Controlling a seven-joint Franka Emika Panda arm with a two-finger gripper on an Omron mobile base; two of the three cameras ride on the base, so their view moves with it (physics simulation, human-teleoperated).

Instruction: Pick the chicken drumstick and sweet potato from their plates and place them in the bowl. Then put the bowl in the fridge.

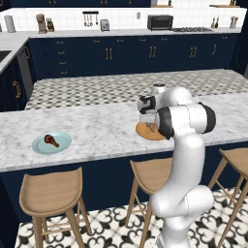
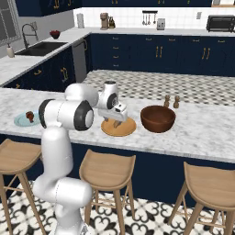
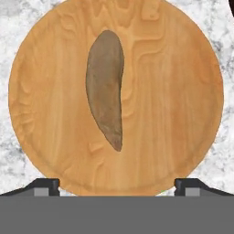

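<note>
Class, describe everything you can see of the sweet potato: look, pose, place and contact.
The sweet potato is a small, elongated olive-tan lump, rounded at one end and tapering to a slightly curved point. It looks dull and matte, whole and unmarked. It lies flat near the middle of the orange-brown wooden plate, touching only that plate. The gripper hangs above it, fingertips wide apart, not touching it.

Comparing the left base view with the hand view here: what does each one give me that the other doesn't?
Left base view alone: the chicken drumstick on the light blue plate, stools, navy cabinets. Hand view alone: the sweet potato lying along the middle of the wooden plate, with the end effector open above it. Shared: the wooden plate and the marble counter.
</note>
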